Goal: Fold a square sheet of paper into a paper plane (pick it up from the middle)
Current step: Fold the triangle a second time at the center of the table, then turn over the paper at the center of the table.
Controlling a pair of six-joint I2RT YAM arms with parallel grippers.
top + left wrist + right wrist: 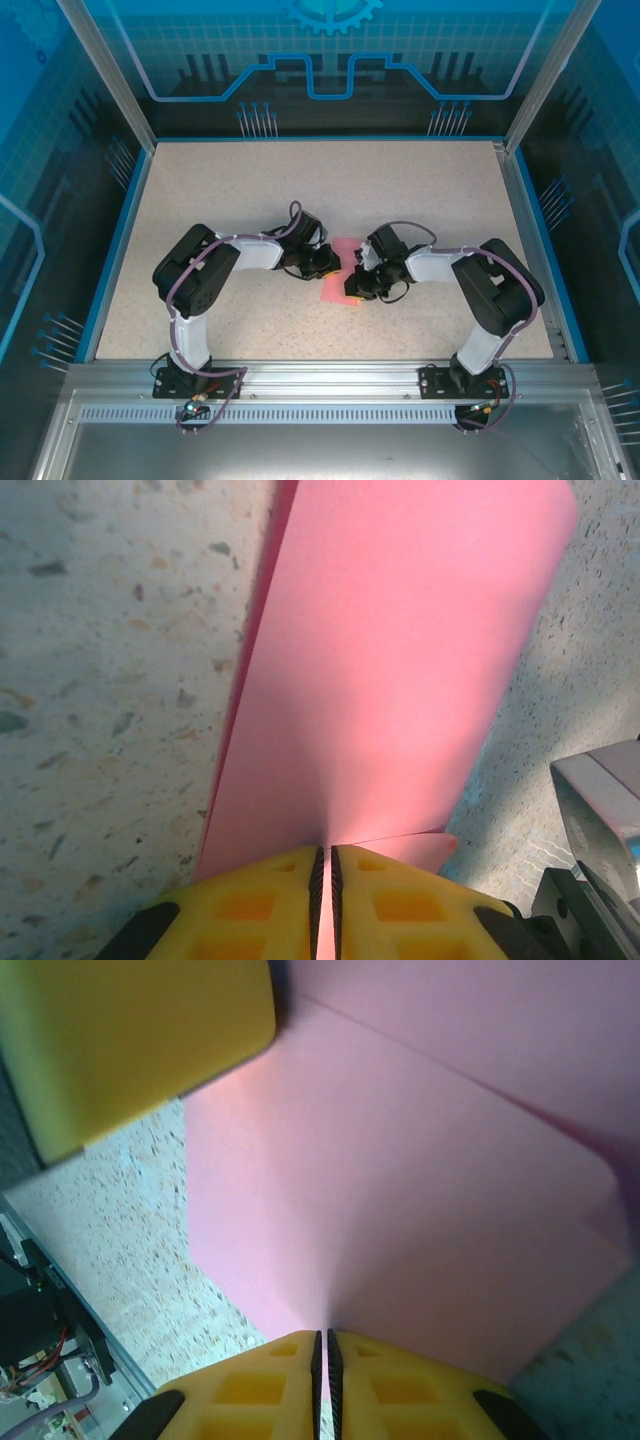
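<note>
The pink sheet of paper lies at the table's middle between both grippers, folded over itself in layers. Whether it has the shape of a paper plane I cannot tell. My left gripper is shut on its left edge; in the left wrist view the yellow fingertips pinch the paper, which runs away from them with a small flap at the lower right. My right gripper is shut on the opposite edge; in the right wrist view the paper shows a diagonal fold line beyond the gripper.
The speckled tabletop has a blue rim and frame posts around it. One yellow finger of the left gripper sits close in the right wrist view. Part of the right arm's metal body shows at the left wrist view's right edge.
</note>
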